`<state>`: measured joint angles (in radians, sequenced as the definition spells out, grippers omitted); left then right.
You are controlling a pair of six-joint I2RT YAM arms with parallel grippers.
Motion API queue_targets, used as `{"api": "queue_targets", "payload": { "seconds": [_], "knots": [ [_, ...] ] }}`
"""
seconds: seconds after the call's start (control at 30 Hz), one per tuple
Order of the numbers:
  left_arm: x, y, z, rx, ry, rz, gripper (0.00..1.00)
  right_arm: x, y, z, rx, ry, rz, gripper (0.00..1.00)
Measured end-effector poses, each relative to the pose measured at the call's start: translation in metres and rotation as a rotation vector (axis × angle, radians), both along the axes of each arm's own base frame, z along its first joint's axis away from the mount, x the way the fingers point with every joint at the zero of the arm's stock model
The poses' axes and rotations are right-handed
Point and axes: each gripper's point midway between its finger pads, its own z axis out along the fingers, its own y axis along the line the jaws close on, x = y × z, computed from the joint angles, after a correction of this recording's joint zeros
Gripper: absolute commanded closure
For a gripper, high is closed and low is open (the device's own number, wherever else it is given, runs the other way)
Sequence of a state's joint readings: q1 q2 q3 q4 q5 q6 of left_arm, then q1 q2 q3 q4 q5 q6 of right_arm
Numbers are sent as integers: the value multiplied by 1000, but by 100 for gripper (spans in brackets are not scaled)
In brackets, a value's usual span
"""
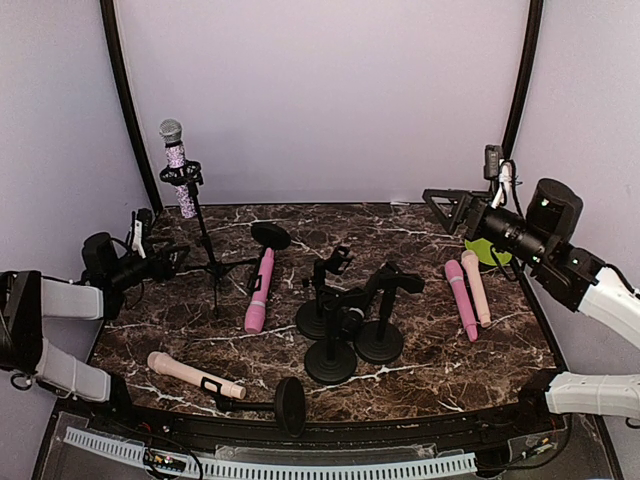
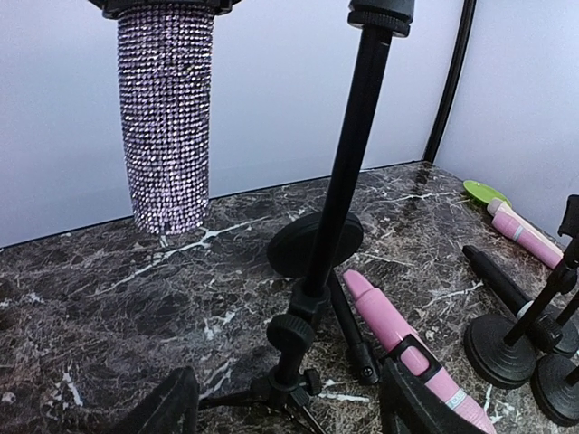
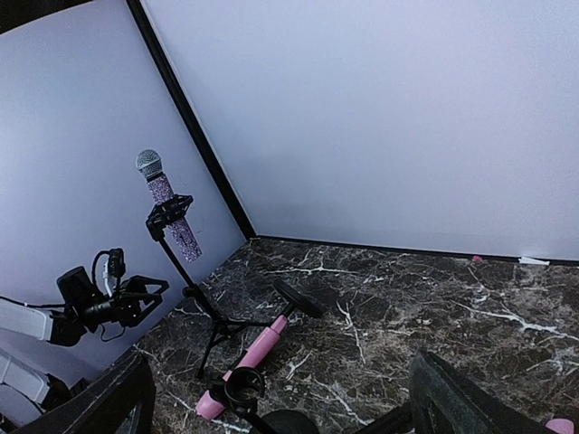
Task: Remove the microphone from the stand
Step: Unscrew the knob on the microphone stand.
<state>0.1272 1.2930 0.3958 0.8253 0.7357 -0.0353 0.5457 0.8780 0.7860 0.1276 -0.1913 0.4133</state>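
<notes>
1. While the left arm [image 1: 70, 298] lay low along the left edge of the marble table [image 1: 430, 350], its forearm reached rightward, nearly level, toward the lower pole of the tripod stand [image 1: 205, 235].
2. The left gripper [image 1: 172, 258] had its jaws spread fairly wide with nothing between them. In the wrist view its two dark fingers [image 2: 167, 407] framed the tripod's hub, which stood just beyond them, untouched.
3. The glittery microphone [image 1: 179, 175] sat in the clip at the top of the tripod stand, at the far left of the table. It was tilted, mesh head uppermost and leaning left, well above the left gripper.
4. The right arm [image 1: 575, 270] was raised at the far right, bent at the elbow, its wrist pointing left across the table.
5. The right gripper [image 1: 440, 208] hung high above the surface with its jaws at full spread, holding nothing, well apart from the tripod stand.
6. A pink microphone [image 1: 259, 290] with a black clip around it lay just right of the tripod's legs. Three short black stands [image 1: 340, 335] stood clustered in the middle.
7. Another pink microphone and a cream one lay side by side on the right, near a green disc [image 1: 487, 252].
8. A cream microphone [image 1: 185, 373] lay near the left front edge, in the clip of a toppled stand.
</notes>
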Motion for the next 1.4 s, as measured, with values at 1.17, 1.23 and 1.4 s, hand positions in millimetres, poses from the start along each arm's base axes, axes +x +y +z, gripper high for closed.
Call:
{"api": "queue_targets", "payload": {
  "seconds": [1.17, 1.23, 1.4],
  "knots": [
    [36, -25, -3, 23, -26, -232, 54, 8, 1, -13, 32, 96, -16, 1],
    [37, -26, -6, 27, -9, -233, 54, 7, 1, -12, 33, 93, -18, 1],
    [39, -25, -12, 36, 34, -229, 57, 6, -1, -10, 36, 89, -20, 1]
  ]
}}
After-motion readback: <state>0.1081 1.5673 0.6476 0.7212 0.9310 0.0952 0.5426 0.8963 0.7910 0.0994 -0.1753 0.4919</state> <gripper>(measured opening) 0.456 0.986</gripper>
